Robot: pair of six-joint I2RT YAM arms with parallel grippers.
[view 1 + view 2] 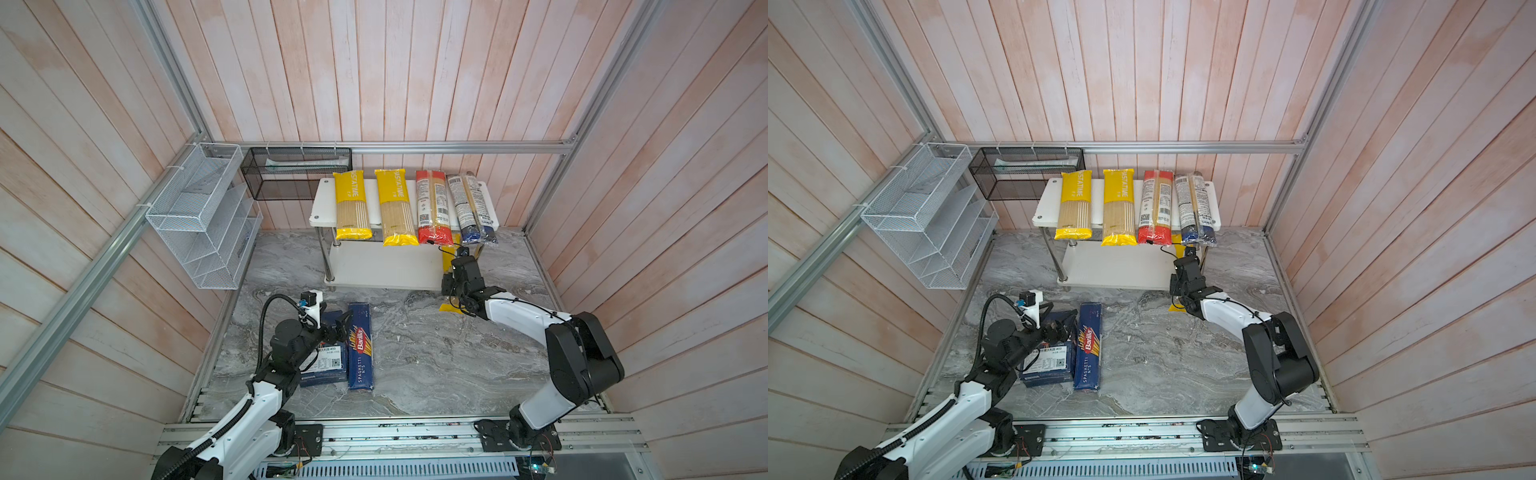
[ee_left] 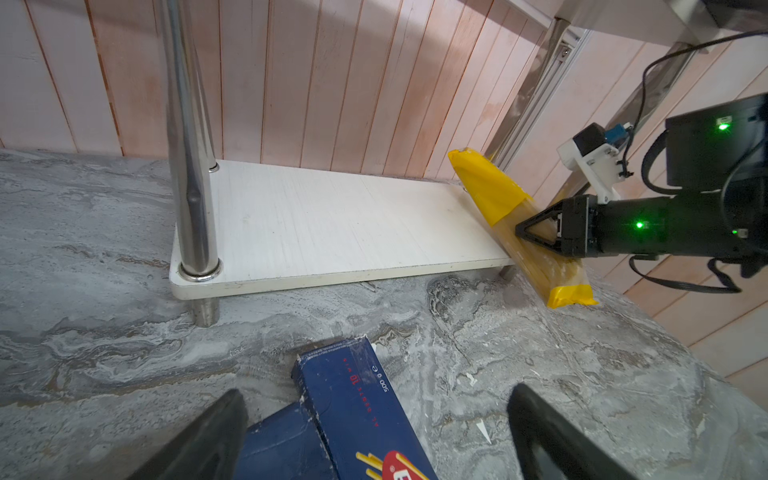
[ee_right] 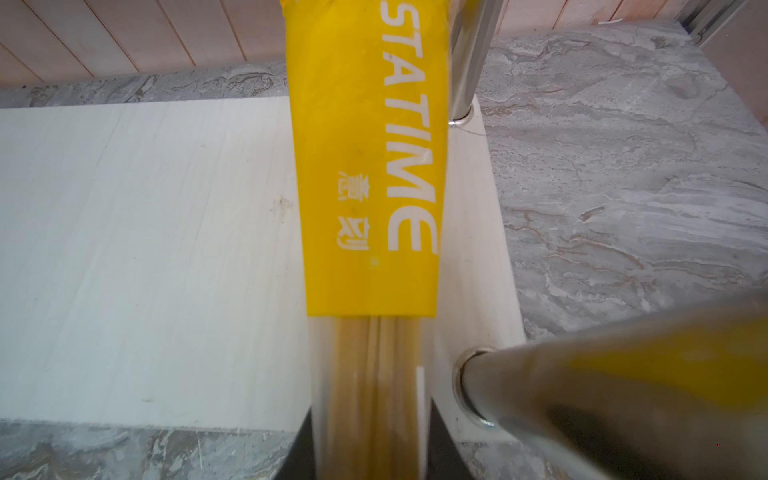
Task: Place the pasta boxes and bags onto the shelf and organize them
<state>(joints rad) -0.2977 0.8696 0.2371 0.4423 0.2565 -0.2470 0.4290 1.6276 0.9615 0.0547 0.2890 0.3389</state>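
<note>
While right hand point(image 2: 519, 230) clamps the PASTATIME bag point(image 3: 365, 166), left hand point(image 2: 376, 392) (over Barilla box point(image 1: 360, 347)) stands apart.

wide box point(image 1: 328, 365) half hidden under left arm point(image 1: 286, 345); yellow bag point(image 3: 365, 166) cut by frame edge; shelf leg point(image 3: 540, 374) blurred.

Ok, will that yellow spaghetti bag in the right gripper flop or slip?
Probably stiff: the yellow spaghetti bag runs straight on both sides of the right gripper, with no sag. Its glossy film might slide between the jaws.
</note>
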